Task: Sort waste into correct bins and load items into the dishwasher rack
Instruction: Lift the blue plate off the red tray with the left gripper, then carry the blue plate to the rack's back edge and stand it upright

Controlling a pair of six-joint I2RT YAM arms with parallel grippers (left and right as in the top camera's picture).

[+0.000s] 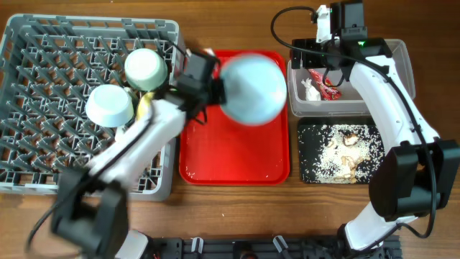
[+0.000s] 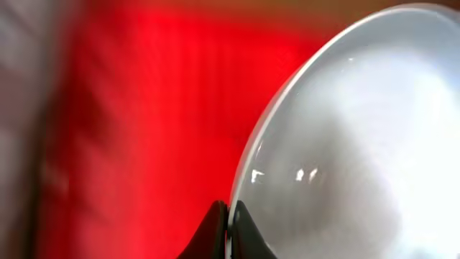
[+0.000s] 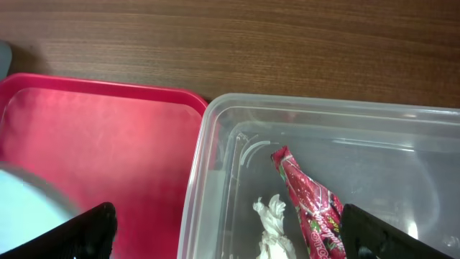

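Over the wooden table (image 1: pixel 230 21) and red tray (image 1: pixel 237 155), the left gripper (image 2: pixel 227 216) pinches the pale blue plate (image 1: pixel 251 88) by its thin rim, likely stiff, light and slippery, while the right gripper (image 3: pixel 230 234) hangs wide open above the clear tub (image 3: pixel 215 115).

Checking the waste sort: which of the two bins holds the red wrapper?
The clear tub, on the far side of the black tray. The wrapper lies in it beside the paper scrap; the black tray holds crumbs instead.
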